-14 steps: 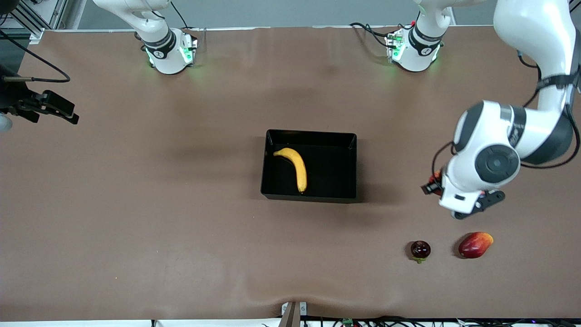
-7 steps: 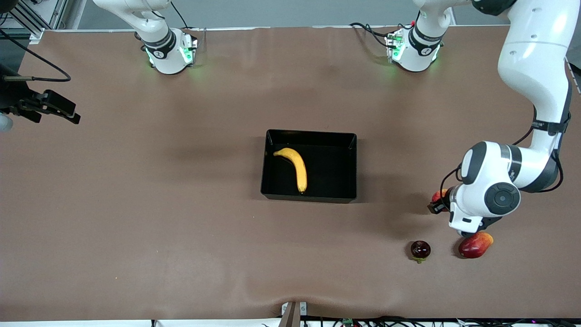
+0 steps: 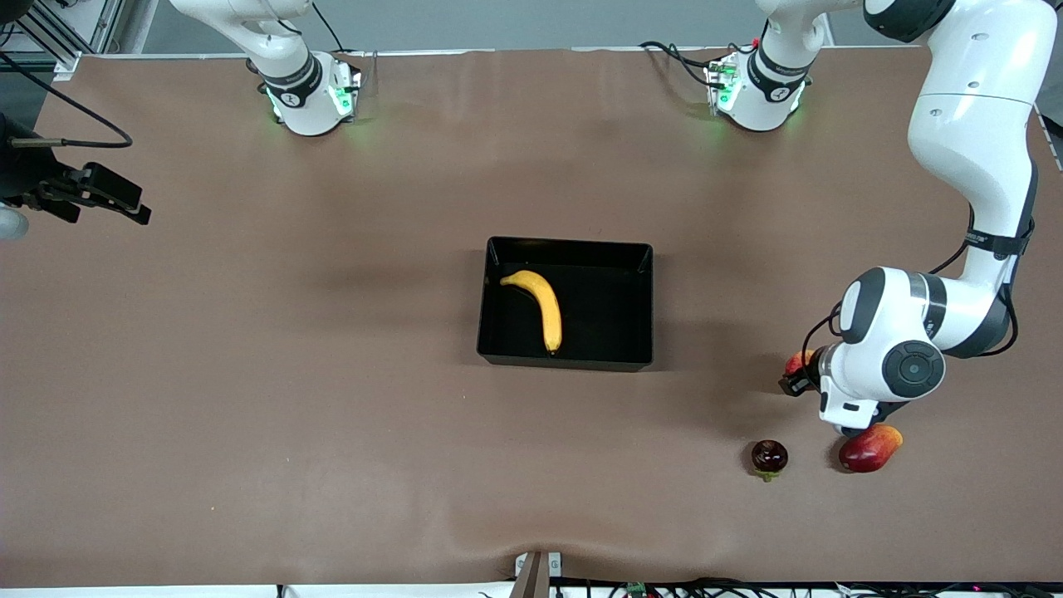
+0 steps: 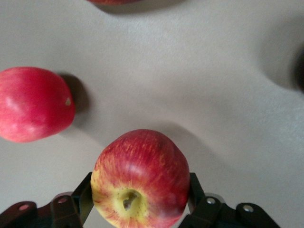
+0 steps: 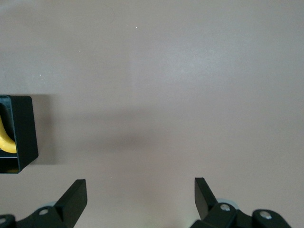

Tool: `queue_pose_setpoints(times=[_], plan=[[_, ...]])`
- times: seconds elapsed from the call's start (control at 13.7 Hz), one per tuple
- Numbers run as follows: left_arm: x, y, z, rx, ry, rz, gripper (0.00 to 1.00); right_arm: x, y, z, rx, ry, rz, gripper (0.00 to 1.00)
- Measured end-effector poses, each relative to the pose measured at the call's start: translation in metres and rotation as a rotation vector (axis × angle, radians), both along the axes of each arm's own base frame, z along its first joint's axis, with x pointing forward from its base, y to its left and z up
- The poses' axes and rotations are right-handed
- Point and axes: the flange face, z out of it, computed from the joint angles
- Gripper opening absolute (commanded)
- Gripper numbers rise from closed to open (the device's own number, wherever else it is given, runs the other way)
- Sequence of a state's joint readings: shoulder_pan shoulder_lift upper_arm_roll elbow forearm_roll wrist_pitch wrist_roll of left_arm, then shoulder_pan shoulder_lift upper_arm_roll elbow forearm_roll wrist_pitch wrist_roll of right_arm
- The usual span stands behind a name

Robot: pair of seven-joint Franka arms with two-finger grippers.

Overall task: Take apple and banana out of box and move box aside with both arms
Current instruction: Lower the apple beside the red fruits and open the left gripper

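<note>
My left pincer is down at the bench, toward my left arm's end of it, with a finger on each flank of the apple. The fingers look to be touching the skin, so I am gripping the apple, its pale stem dimple turned toward my wrist camera. From the front, only a sliver of the apple shows beside my wrist, at about four o'clock from the box.

The box sits mid-bench, and the banana lies inside it, in the half toward my right arm's end, its tip near the wall nearest the front camera.

A mango lies just at six o'clock from my left wrist, nearer the front camera. A dark red fruit rests beside the mango, toward the box side.

My right pincer waits with its fingers spread wide, over bare bench at the right arm's end, at about nine o'clock from the box, holding nothing.
</note>
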State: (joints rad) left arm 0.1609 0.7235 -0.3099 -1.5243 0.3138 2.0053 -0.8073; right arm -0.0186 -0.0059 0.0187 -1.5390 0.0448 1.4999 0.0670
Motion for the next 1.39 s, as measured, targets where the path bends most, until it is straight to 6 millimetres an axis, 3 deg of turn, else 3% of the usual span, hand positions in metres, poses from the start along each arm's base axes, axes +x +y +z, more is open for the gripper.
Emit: queue_pose_setpoints(times=[0.44, 0.73, 0.8, 0.88, 1.24, 1.39], plan=[[0.014, -0.002, -0.027, 0.011, -0.058, -0.039, 0.0, 0.0, 0.001, 0.0, 0.001, 0.0, 0.002, 1.0], [0.017, 0.009, -0.028, 0.042, -0.066, -0.076, 0.03, 0.0, 0.001, 0.0, 0.001, 0.0, 0.002, 1.0], [0.018, 0.01, -0.029, 0.043, -0.065, -0.078, 0.39, 0.0, 0.001, 0.0, 0.001, 0.0, 0.002, 1.0], [0.018, 0.01, -0.029, 0.043, -0.065, -0.08, 0.99, 0.0, 0.001, 0.0, 0.001, 0.0, 0.002, 1.0], [0.02, 0.004, -0.023, 0.036, -0.077, -0.086, 1.0, 0.0, 0.001, 0.0, 0.001, 0.0, 0.002, 1.0], [0.018, -0.018, -0.002, 0.022, -0.046, -0.103, 1.0, 0.0, 0.001, 0.0, 0.001, 0.0, 0.002, 1.0]])
